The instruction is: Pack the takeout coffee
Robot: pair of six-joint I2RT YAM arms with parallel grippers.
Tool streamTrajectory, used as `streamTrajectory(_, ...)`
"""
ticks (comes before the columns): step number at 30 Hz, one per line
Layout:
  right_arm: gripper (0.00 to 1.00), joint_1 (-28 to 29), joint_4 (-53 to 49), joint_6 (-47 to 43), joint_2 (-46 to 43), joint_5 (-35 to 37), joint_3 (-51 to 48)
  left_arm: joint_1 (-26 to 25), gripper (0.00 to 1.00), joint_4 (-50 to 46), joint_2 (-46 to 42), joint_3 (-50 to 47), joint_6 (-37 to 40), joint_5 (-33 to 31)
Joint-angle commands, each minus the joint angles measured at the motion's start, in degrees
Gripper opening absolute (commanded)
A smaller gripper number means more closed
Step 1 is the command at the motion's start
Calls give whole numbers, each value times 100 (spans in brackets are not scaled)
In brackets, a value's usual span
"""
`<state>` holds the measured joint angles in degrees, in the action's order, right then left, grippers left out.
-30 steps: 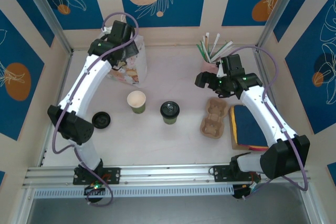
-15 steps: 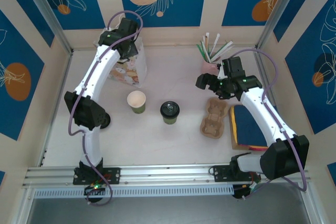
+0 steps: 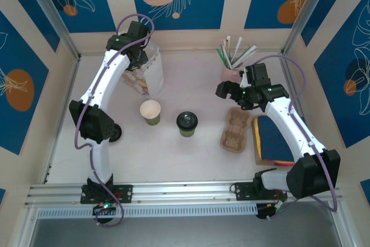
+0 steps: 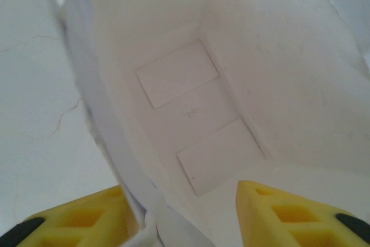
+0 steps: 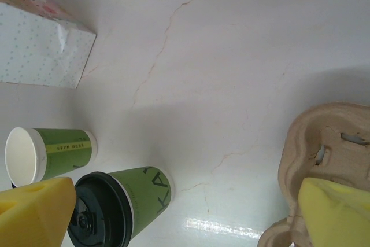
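Pale tabletop (image 3: 173, 154) — lidless cup (image 3: 151, 111) beside takeout coffee (image 3: 187, 123), cardboard carrier (image 3: 235, 128) on right

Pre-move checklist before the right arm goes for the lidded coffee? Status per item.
1. Coffee cup upright, lid on: ok.
2. Right gripper open, nothing held: ok.
3. Gift bag mouth open, bottom bare in the left wrist view: ok.
4. Left gripper clamped on the bag wall: not ok; fingers straddle the wall with a gap between them.
5. Lidless cup apart from the coffee cup: ok, a gap shows from above.
6. Bag stays upright when the cup goes in: cannot tell.
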<state>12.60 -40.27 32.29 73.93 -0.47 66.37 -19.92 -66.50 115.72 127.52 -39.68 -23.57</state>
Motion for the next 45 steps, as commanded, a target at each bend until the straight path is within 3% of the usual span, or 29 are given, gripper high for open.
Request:
streamTrajectory(1, 99, -30, 28, 75, -37, -176, -53, 47, 38, -6, -420, -74, 361, 188)
streamTrajectory(9, 99, -25, 71, 97, 66, -285, -19, 49, 20, 14, -905, -728, 1000, 789)
streamTrajectory(21, 99, 126, 142, 142, 236, -410, 16, 193, 16, 3, -1404, -1360, 1297, 461)
streamTrajectory(45, 99, 234, 195, 168, 306, -435, -45, 171, 13, -364, -2134, -2126, 1537, 1468)
